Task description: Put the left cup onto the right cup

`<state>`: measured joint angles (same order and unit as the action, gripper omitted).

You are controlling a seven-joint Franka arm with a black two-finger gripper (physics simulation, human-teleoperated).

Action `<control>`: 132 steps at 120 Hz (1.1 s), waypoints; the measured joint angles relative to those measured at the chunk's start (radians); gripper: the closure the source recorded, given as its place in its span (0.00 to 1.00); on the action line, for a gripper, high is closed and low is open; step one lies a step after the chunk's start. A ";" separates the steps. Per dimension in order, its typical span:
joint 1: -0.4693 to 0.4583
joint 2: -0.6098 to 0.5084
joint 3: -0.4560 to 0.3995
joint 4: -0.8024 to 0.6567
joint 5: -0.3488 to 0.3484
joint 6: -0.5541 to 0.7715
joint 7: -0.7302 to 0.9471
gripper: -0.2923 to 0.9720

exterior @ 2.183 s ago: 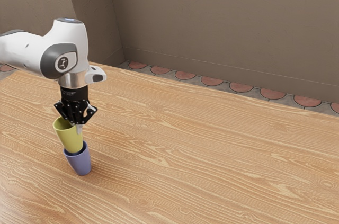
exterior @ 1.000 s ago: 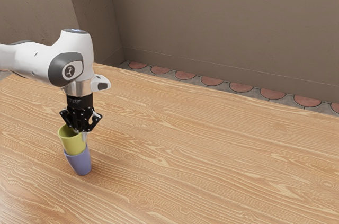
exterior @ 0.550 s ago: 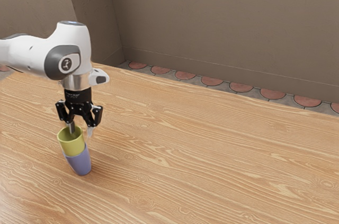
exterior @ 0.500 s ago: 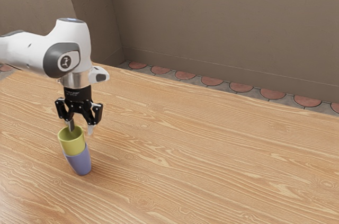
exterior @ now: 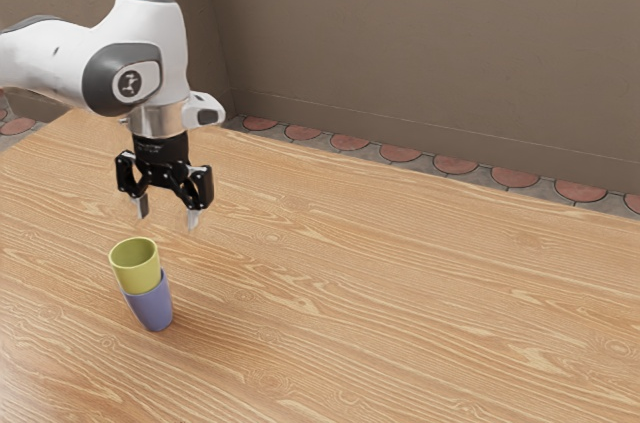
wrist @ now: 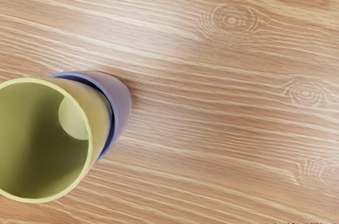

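our gripper hangs empty, jaws wide apart, above the table. just below it, the yellow cup sits nested in the purple cup, standing unaided; the stacking looks done, so no grip seems needed.

A couple of seconds back the jaws were clamped on the rim of the green cup, which leaned out of the purple cup with only its base inside. The green cup then sank deeper and straightened. About half a second ago the jaws spread apart at its rim. They have since risen clear and shifted toward the exterior view's right, and now hang open above the counter, leaving the green cup nested unheld.
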<state>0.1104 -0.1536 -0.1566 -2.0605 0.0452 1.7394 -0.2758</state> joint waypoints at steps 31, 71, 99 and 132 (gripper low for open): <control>-0.114 0.093 0.091 0.095 0.006 -0.021 0.026 0.25; -0.146 0.159 0.135 0.173 0.001 -0.030 0.105 0.23; -0.142 0.181 0.135 0.202 0.000 -0.036 0.161 0.23; -0.170 0.190 0.133 0.232 -0.001 -0.037 0.213 0.23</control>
<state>-0.0593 0.0368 -0.0239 -1.8287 0.0440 1.7025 -0.0630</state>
